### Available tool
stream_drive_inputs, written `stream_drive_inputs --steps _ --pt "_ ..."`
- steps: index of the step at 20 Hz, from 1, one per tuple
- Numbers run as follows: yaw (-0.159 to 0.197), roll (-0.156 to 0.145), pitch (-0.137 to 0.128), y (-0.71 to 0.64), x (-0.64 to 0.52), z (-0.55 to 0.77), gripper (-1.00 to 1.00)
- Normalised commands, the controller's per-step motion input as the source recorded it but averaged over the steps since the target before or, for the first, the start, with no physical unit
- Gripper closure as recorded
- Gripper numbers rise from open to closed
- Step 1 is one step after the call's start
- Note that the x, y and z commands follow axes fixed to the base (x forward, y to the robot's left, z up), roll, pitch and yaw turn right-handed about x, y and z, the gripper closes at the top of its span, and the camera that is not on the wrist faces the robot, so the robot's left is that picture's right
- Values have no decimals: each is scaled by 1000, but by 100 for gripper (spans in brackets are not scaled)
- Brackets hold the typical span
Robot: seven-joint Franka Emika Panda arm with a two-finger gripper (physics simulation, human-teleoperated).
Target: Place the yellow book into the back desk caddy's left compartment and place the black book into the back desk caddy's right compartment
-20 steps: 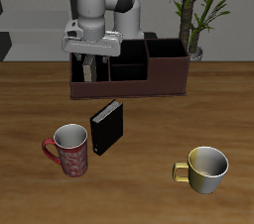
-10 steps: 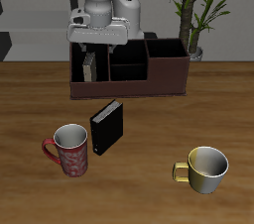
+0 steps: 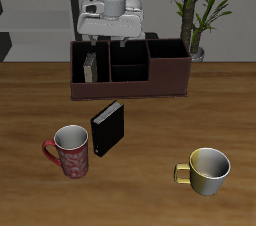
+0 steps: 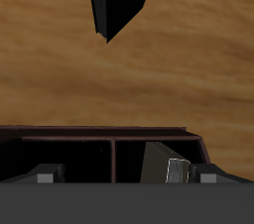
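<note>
Gripper (image 3: 108,40) hangs open and empty above the long dark brown desk caddy (image 3: 130,83). The thin greyish-tan book (image 3: 91,68) stands in its narrow end section; the glossy black book (image 3: 109,128) stands on the bench just before the caddy.

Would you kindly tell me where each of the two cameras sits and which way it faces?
Exterior view: in front of the table and above it, facing the long dark brown caddy, the upright glossy black book and two mugs; the arm and gripper show.
Wrist view: on the gripper, above the caddy, looking down; only dark grey fingertips show.
Both show the caddy, the black book and the greyish-tan book.
</note>
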Motion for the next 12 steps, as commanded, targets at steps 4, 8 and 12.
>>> stream_drive_inputs --steps 4,8,12 --pt "44 15 -40 423 308 332 -100" --pt "17 -1 1 281 265 123 -100" --pt "11 -25 -3 224 349 67 -100"
